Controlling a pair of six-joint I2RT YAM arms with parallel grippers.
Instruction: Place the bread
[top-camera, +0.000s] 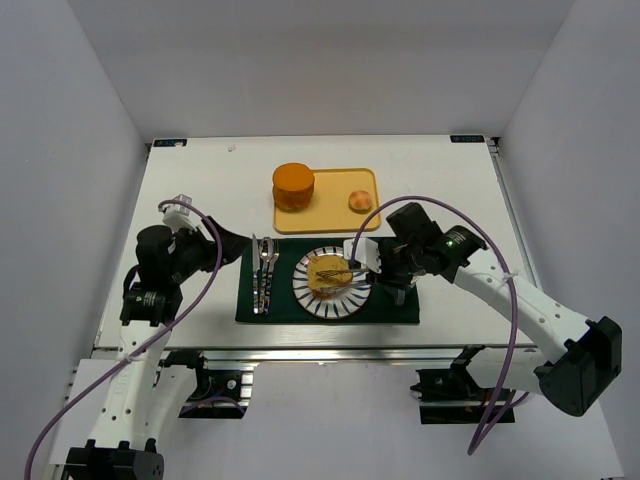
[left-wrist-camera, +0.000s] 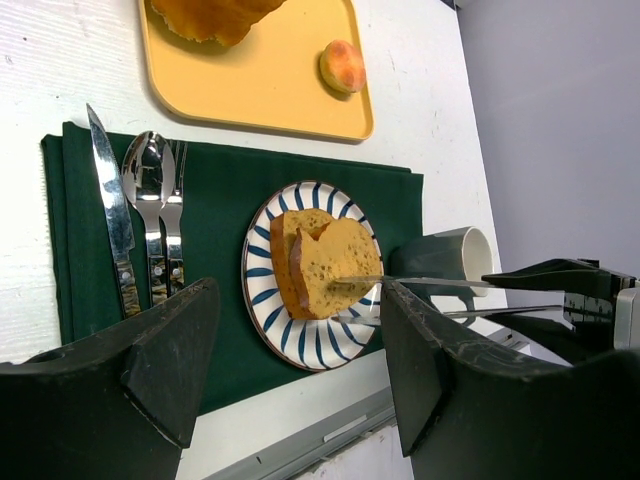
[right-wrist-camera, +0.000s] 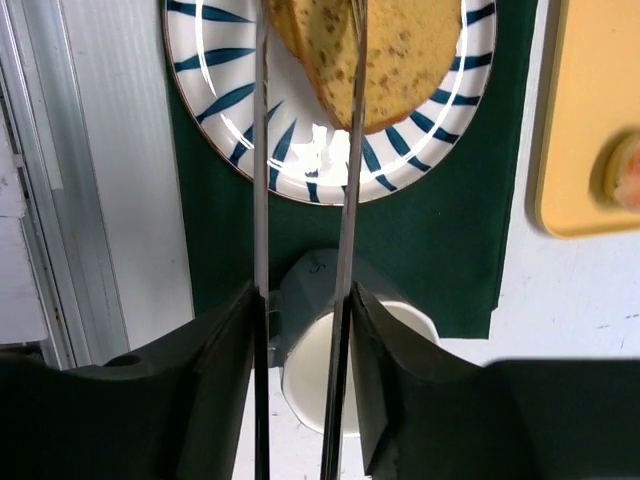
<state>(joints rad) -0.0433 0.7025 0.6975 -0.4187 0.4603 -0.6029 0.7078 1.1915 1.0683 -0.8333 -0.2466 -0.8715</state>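
Two tan bread slices (top-camera: 328, 272) sit on the blue-striped plate (top-camera: 305, 296). In the left wrist view one slice of the bread (left-wrist-camera: 325, 262) leans on the other, on the plate (left-wrist-camera: 300, 345). My right gripper (top-camera: 368, 262) (right-wrist-camera: 300, 300) holds thin metal tongs (right-wrist-camera: 345, 200). The tong blades stand apart: one lies across the bread (right-wrist-camera: 400, 60), the other over the plate (right-wrist-camera: 300, 170) beside it. My left gripper (top-camera: 235, 245) (left-wrist-camera: 298, 290) hangs open and empty to the left of the plate.
A grey mug (left-wrist-camera: 450, 255) (right-wrist-camera: 330, 340) stands on the green mat (top-camera: 400, 310) under my right gripper. Knife, spoon and fork (top-camera: 262, 275) lie left of the plate. Behind, a yellow tray (top-camera: 330, 218) holds an orange loaf (top-camera: 293, 186) and a small ball (top-camera: 359, 201).
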